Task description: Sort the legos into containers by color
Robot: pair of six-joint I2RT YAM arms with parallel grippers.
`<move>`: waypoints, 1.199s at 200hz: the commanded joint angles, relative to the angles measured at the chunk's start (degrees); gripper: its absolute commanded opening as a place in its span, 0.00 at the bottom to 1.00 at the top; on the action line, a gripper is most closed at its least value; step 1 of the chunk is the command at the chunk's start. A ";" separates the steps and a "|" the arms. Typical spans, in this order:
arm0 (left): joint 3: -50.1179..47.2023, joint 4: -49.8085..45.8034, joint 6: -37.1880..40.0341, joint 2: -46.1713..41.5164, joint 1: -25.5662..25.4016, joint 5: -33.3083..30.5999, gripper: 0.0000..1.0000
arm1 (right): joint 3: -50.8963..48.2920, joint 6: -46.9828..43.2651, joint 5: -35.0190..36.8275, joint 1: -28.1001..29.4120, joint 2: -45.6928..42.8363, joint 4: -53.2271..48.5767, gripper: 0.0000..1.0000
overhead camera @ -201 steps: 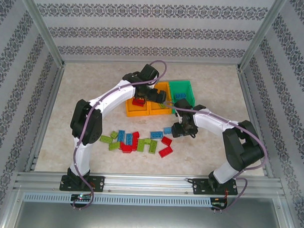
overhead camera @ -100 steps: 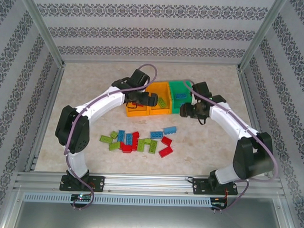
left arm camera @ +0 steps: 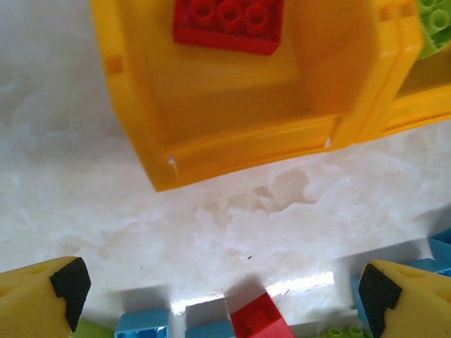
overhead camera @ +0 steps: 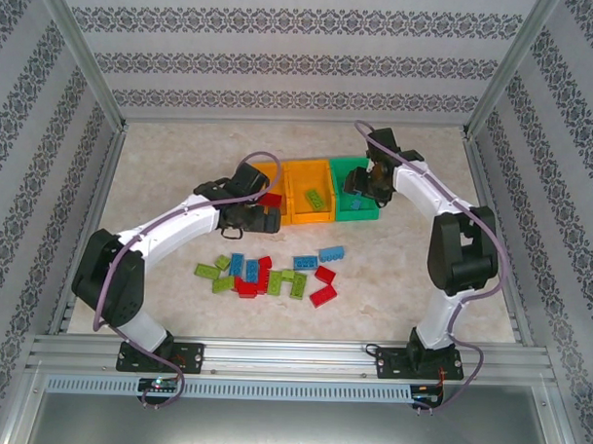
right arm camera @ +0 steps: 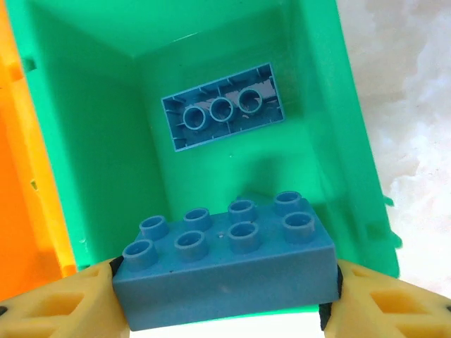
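Observation:
My right gripper (right arm camera: 225, 290) is shut on a blue lego (right arm camera: 225, 271), held just above the near end of the green container (right arm camera: 91, 141). Another blue lego (right arm camera: 222, 113) lies upside down inside it. In the top view that gripper (overhead camera: 359, 182) hangs over the green container (overhead camera: 361, 215). My left gripper (left arm camera: 222, 296) is open and holds nothing, over bare table just in front of the left orange container (left arm camera: 232, 134), which holds a red lego (left arm camera: 229, 24). The middle orange container (overhead camera: 306, 219) holds a light green lego (overhead camera: 317, 196).
Loose red, green and blue legos (overhead camera: 275, 275) lie in a row on the table nearer the arm bases. A red one (left arm camera: 261, 320) and a blue one (left arm camera: 144, 324) sit between my left fingers' near ends. Metal frame rails (overhead camera: 87, 234) border the table.
The right arm carried the blue lego from the table's middle back to the green container. The left arm, open, drew back from over the orange containers to their front left.

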 commanded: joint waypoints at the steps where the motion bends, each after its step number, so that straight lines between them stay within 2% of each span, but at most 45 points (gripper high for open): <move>1: -2.18 -2.63 -3.34 -1.76 1.27 -1.61 1.00 | 2.73 1.67 0.76 -0.63 1.86 -2.53 0.64; 18: -3.23 -3.60 -3.98 -1.34 1.65 -0.65 1.00 | 3.29 1.93 0.95 -0.60 2.73 -2.56 0.67; 30: -3.99 -4.12 -4.03 -1.23 1.67 0.01 1.00 | 3.65 1.98 0.44 -0.58 3.13 -2.57 0.75; 38: -4.60 -4.39 -4.22 -1.28 1.74 0.10 1.00 | 3.83 1.95 -0.17 -0.62 3.19 -2.52 0.76; 104: -6.59 -4.76 -6.08 -2.15 1.85 1.75 1.00 | 3.58 2.26 -1.83 -0.64 1.75 -1.44 0.82; 181: -7.74 -2.70 -5.40 -2.08 1.85 5.67 0.92 | -0.69 0.56 -4.29 -0.17 -3.00 2.15 0.86; 240: -8.19 -2.65 -6.27 -3.93 1.23 8.89 0.88 | -7.07 -0.05 -2.47 0.36 -7.94 4.02 0.87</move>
